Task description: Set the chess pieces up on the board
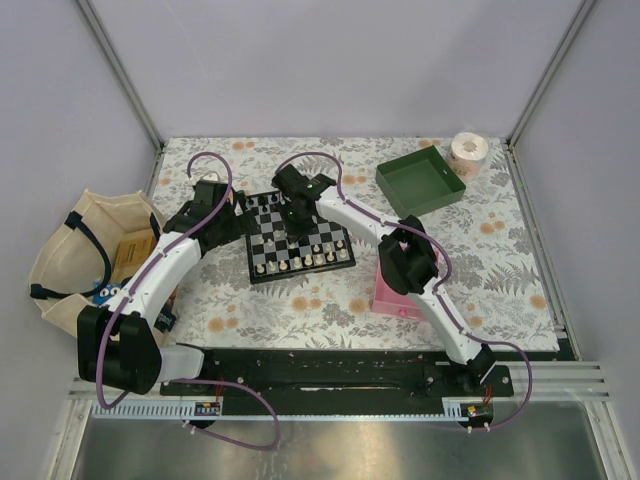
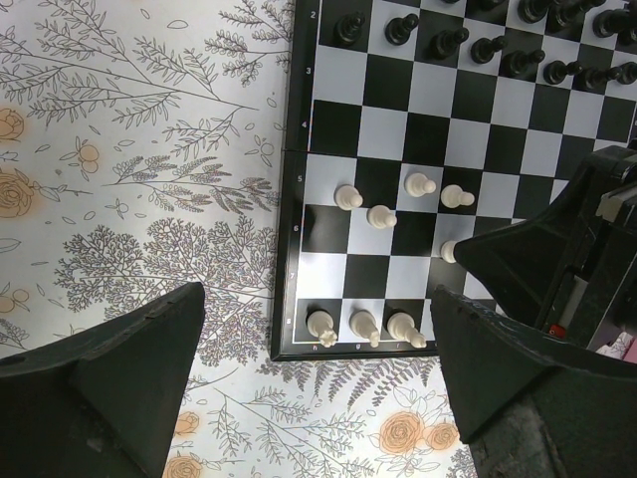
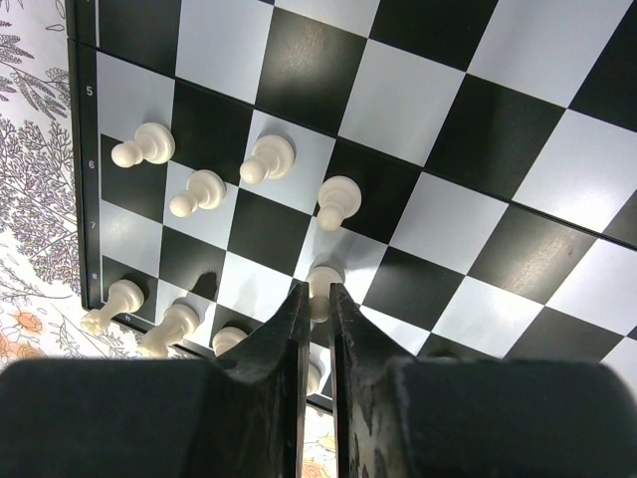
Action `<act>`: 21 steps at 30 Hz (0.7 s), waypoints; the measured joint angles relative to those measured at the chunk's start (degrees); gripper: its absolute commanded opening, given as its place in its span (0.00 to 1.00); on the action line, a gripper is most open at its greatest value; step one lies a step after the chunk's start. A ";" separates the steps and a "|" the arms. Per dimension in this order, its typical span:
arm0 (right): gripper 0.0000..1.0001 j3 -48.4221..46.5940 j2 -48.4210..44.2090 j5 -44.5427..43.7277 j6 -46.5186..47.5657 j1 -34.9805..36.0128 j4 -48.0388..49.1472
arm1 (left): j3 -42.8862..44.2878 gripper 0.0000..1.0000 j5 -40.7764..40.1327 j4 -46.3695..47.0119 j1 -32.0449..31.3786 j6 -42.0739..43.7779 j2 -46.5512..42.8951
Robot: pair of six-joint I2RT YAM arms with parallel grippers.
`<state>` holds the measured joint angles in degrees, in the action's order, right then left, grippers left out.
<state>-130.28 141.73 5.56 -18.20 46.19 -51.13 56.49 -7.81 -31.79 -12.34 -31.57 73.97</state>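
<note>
Cream plastic is the worry. Low in the right wrist view, the right claw (image 3: 318, 299) has its jaws drawn to a narrow slit and looks to be pinching a cream pawn (image 3: 323, 279) just over the board (image 3: 478, 119). Four more cream pawns (image 3: 267, 159) stand in a ragged cluster up and to the left of it, the nearest pawn (image 3: 338, 199) only just apart.

I'd say a sideways drift on the way down, or jaws opening wide on release, could clip that neighbour and topple it into the rest. The back-row pieces (image 3: 174, 324) at the lower left edge also sit close under the fingers. Black pieces (image 2: 438, 40) line the top of the left wrist view, well apart from all this.

The left claw (image 2: 318, 398) hangs spread wide and empty over the board's corner and the flowered table (image 2: 149, 149). A swing inward could meet the other arm.
</note>
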 measured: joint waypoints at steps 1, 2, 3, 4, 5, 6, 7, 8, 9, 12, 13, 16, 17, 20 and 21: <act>0.14 0.00 0.00 0.00 0.02 0.00 0.00 | 0.00 0.99 0.09 0.00 0.00 0.00 0.02; 0.14 0.00 0.00 -0.02 0.02 0.00 0.00 | 0.00 0.99 0.17 0.00 0.00 0.00 0.02; 0.13 0.00 0.00 -0.02 0.02 0.00 0.00 | 0.00 0.99 0.33 0.02 0.00 0.00 0.02; 0.13 0.00 0.00 0.00 0.02 0.00 0.00 | 0.00 0.99 0.46 0.02 0.00 0.00 0.02; 0.12 0.00 0.00 0.00 0.02 0.00 -0.02 | 0.00 0.99 0.50 0.02 0.00 0.00 0.04; 0.12 0.00 0.00 0.00 0.04 0.00 -0.02 | 0.00 0.99 0.52 0.04 0.00 0.00 0.07; 0.11 0.00 0.00 -0.02 0.04 0.00 -0.02 | 0.00 0.99 0.55 0.04 0.02 0.00 0.11; 0.11 0.02 -0.02 -0.07 0.04 0.00 -0.02 | 0.00 0.99 0.57 0.04 0.04 0.00 0.15; 0.10 0.09 -0.09 -0.13 0.07 0.00 0.00 | 0.00 0.99 0.59 0.04 0.04 0.00 0.22; 0.11 2.21 -1.42 -0.63 0.22 0.00 0.31 | 0.00 0.99 0.74 0.11 0.04 0.00 0.48; 0.11 3.45 -2.21 -1.03 0.26 0.00 0.28 | 0.00 0.99 0.76 0.15 0.04 0.00 0.52; 0.11 6.78 -4.52 -1.70 0.39 0.00 0.33 | 0.00 0.99 1.09 0.24 0.09 0.00 0.79; 0.11 7.56 -5.11 -1.81 0.39 0.00 0.37 | 0.00 0.99 1.20 0.24 0.09 0.00 0.92; 0.11 9.75 -6.93 -1.90 0.39 0.00 0.68 | 0.00 0.99 1.60 0.26 0.15 0.00 1.27; 0.11 10.23 -7.30 -1.90 0.39 0.00 0.83 | 0.00 0.99 1.62 0.26 0.15 0.00 1.29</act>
<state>-120.05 134.43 3.66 -17.80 46.19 -50.30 56.49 -6.20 -31.53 -12.19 -31.57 75.26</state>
